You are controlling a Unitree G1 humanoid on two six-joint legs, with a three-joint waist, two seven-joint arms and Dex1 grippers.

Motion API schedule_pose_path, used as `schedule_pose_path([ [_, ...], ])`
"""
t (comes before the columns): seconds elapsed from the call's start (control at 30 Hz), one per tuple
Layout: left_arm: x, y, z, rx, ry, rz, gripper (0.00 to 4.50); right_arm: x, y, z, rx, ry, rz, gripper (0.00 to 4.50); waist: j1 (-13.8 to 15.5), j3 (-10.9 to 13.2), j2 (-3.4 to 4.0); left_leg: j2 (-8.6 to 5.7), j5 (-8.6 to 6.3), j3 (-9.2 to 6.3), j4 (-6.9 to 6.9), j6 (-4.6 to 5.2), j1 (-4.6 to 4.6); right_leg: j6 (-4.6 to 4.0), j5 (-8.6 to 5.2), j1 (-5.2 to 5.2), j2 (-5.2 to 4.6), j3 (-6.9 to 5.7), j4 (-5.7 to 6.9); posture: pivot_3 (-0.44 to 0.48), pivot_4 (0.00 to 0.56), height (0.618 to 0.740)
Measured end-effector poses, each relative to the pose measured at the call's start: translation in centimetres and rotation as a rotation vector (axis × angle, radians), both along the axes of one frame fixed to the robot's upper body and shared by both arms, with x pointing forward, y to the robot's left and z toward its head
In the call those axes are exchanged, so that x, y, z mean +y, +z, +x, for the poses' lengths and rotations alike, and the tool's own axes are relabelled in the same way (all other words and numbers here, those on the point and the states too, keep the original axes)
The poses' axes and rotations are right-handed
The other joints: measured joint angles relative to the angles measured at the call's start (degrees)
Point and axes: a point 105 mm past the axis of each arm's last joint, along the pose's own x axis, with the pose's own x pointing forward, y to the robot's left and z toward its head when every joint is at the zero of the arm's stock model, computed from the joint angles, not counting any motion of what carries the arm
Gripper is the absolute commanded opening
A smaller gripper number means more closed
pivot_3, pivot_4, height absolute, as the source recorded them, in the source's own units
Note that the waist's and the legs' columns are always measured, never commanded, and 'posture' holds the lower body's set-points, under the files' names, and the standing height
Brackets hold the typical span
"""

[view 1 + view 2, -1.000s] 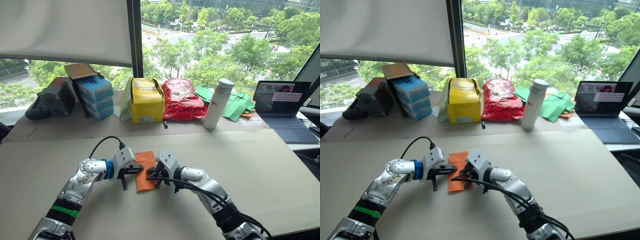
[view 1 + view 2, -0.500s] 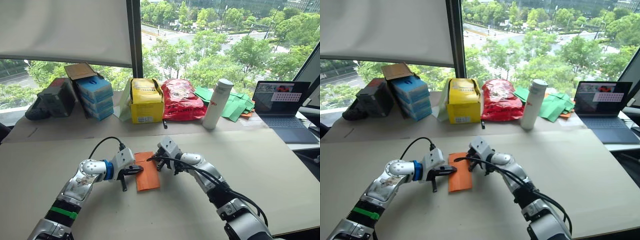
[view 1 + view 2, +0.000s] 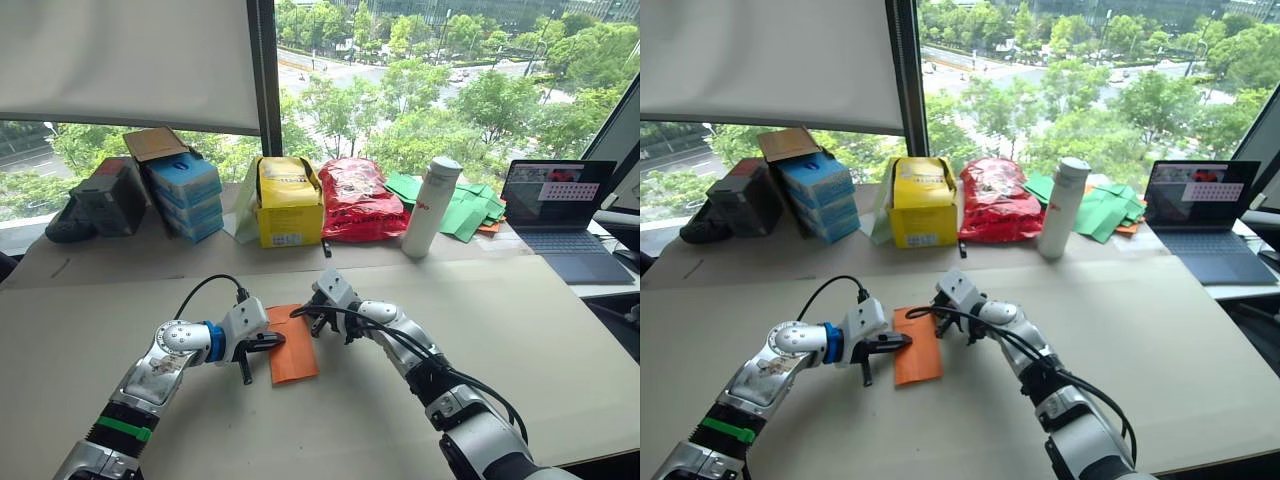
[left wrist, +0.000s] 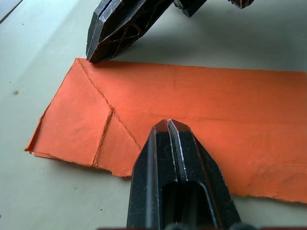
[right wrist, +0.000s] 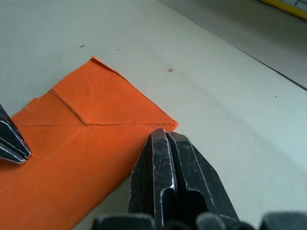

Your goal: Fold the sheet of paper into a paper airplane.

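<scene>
Lying flat on the pale table (image 3: 520,350), the sheet of paper (image 3: 293,344) is a narrow orange strip between the two arms, long axis running away from the robot. Head views: left gripper (image 3: 272,343) comes in from the left, its tip over the paper's left long edge about midway. Right gripper (image 3: 318,314) reaches in from the right, tip at the paper's far right corner. Along the back of the table, left to right: dark case (image 3: 95,200), stacked blue boxes (image 3: 187,193), yellow box (image 3: 291,203), red bag (image 3: 358,199), white bottle (image 3: 431,207), green folded papers (image 3: 460,208), open laptop (image 3: 557,210).

Left wrist view: the left gripper's fingers (image 4: 178,158) are pressed together with no gap, their tip resting on the orange sheet just inside its near edge. Nothing sits between them. Diagonal creases and a long centre crease mark the paper; one end looks ragged. The other gripper's black tip touches down at the far corner of the sheet.

Right wrist view: the right gripper's fingers (image 5: 168,163) are likewise closed on each other, holding nothing, tip at the paper's edge by the corner. Whether it presses the paper or the table just beside it, can't tell. Creases meet near that corner.
</scene>
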Motion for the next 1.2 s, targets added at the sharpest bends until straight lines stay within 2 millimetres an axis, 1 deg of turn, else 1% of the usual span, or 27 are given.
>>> schedule_pose_path([
  [0.07, -0.1, 0.1, -0.1, -0.002, -0.004, -0.001, 0.0, 0.1, 0.2, -0.6, -0.012, 0.028, 0.024, 0.02, 0.1, 0.0, 0.01, 0.0, 0.13, 0.0, -0.11, -0.23, -0.06, 0.0, 0.0, -0.06, 0.0, -0.01, -0.05, 0.0, 0.15, 0.74],
  [0.23, -0.2, 0.2, -0.1, -0.005, -0.008, -0.002, 0.0, 0.3, 0.7, -1.9, -0.037, 0.095, 0.035, 0.02, 0.2, 0.0, 0.04, 0.0, 0.14, 0.0, -0.22, -0.23, -0.2, 0.0, 0.0, -0.17, 0.0, -0.04, -0.15, 0.0, 0.15, 0.74],
  [0.37, -0.2, 0.2, -0.1, -0.004, -0.007, -0.002, 0.0, -0.4, -0.4, -2.6, -0.003, 0.096, 0.013, 0.02, 0.3, 0.0, 0.04, 0.0, 0.13, 0.0, -0.22, -0.22, -0.21, -0.01, 0.0, -0.16, 0.01, -0.05, -0.18, 0.0, 0.15, 0.74],
  [0.6, -0.2, 0.1, -0.1, 0.0, -0.005, -0.001, 0.0, -0.8, -0.7, -3.8, 0.01, 0.123, -0.017, 0.02, 0.5, 0.0, 0.05, 0.01, 0.12, 0.0, -0.24, -0.19, -0.11, -0.04, -0.02, -0.08, 0.02, -0.05, -0.18, 0.0, 0.15, 0.74],
  [0.83, -0.2, 0.1, -0.1, 0.002, -0.007, -0.001, 0.0, -1.2, -1.1, -5.8, 0.046, 0.178, -0.032, 0.02, 0.7, 0.0, 0.05, 0.02, -0.05, 0.0, -0.23, 0.11, -0.07, -0.04, -0.03, -0.04, 0.05, -0.07, -0.2, 0.0, 0.15, 0.74],
  [1.2, -0.2, 0.1, 0.0, 0.005, -0.008, 0.0, 0.0, -2.4, -1.4, -9.2, 0.118, 0.275, -0.085, 0.02, 0.8, 0.0, 0.04, 0.02, -0.08, 0.0, -0.22, 0.17, -0.03, -0.03, -0.04, 0.03, 0.11, -0.27, -0.25, 0.0, 0.15, 0.74],
])
